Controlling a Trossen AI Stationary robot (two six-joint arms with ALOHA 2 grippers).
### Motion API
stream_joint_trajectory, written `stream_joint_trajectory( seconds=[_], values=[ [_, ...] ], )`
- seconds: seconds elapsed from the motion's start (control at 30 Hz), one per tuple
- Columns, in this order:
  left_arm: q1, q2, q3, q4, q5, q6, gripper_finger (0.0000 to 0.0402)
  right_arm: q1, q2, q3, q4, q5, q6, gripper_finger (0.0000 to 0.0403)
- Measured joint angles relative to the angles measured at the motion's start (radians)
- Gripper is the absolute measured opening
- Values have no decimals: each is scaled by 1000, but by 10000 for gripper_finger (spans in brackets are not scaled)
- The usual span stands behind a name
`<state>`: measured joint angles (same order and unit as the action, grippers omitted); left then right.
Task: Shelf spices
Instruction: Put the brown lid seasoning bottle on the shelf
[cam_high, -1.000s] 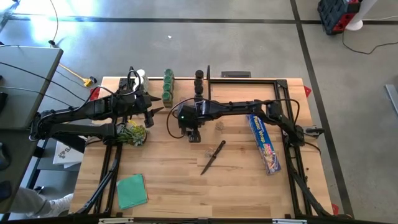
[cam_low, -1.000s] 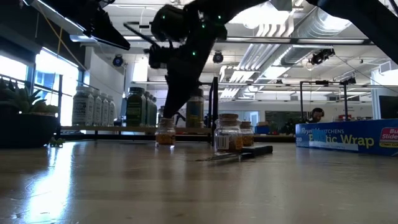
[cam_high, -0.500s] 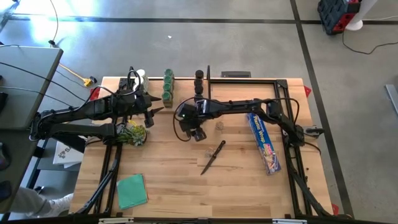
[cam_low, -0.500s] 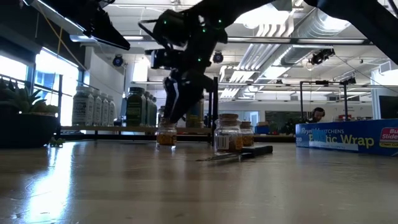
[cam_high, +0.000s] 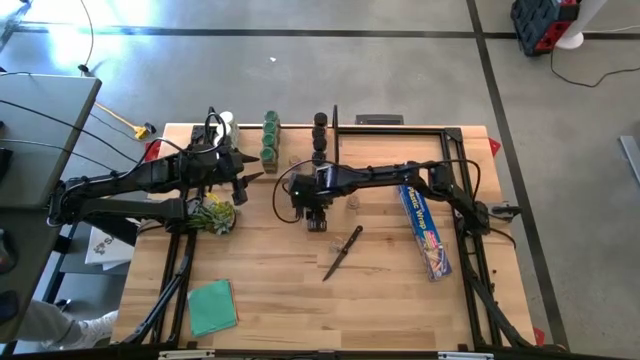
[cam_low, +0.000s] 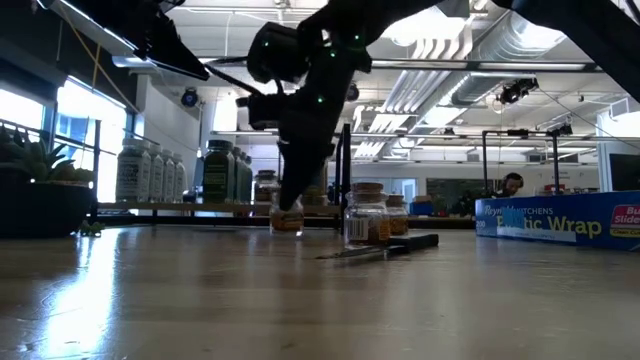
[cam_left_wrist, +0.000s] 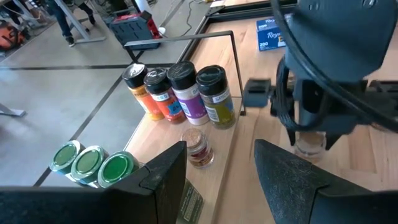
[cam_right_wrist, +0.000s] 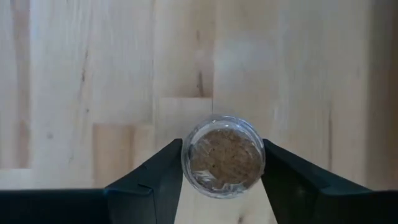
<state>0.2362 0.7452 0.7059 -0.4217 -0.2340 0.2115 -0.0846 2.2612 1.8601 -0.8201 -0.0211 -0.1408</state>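
Shelved: green-capped jars (cam_high: 270, 137), black-capped jars (cam_left_wrist: 180, 93) | in hand: right gripper (cam_right_wrist: 222, 163) closed on clear jar (cam_right_wrist: 223, 156) | remaining: cork-topped jar (cam_low: 367, 214) on table | left gripper (cam_left_wrist: 217, 171) part-open, empty.

Robotics lab, exposed ceiling ducts (cam_low: 500, 60), concrete floor (cam_high: 400, 70)

We see a pale butcher-block wooden table (cam_high: 280, 285) carrying a green cloth (cam_high: 212, 306), dark-handled knife (cam_high: 342, 252), long blue wrap box (cam_high: 424, 229), leafy plant (cam_high: 213, 214) and small clear spice jars (cam_high: 352, 201).
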Motion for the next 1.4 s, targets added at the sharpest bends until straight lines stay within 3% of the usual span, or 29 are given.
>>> stream_joint_trajectory(
  seconds=[0.2, 0.5, 0.87, 1.17, 1.4],
  values=[
    [0, 0, 0, 0, 0, 0, 183, 13, 0, 93, -98, -88, -20, 196],
    [0, 0, 0, 0, 0, 0, 183, 5, 0, 107, -83, -86, -84, 252],
    [0, 0, 0, 0, 19, 0, 183, 91, 26, 106, -32, -134, -489, 255],
    [0, 1, 1, 0, 19, -1, 183, 81, 56, 105, -42, -67, -305, 254],
    [0, 1, 1, 0, 19, -2, 183, 67, 51, 153, -144, -33, -175, 254]
  ],
)
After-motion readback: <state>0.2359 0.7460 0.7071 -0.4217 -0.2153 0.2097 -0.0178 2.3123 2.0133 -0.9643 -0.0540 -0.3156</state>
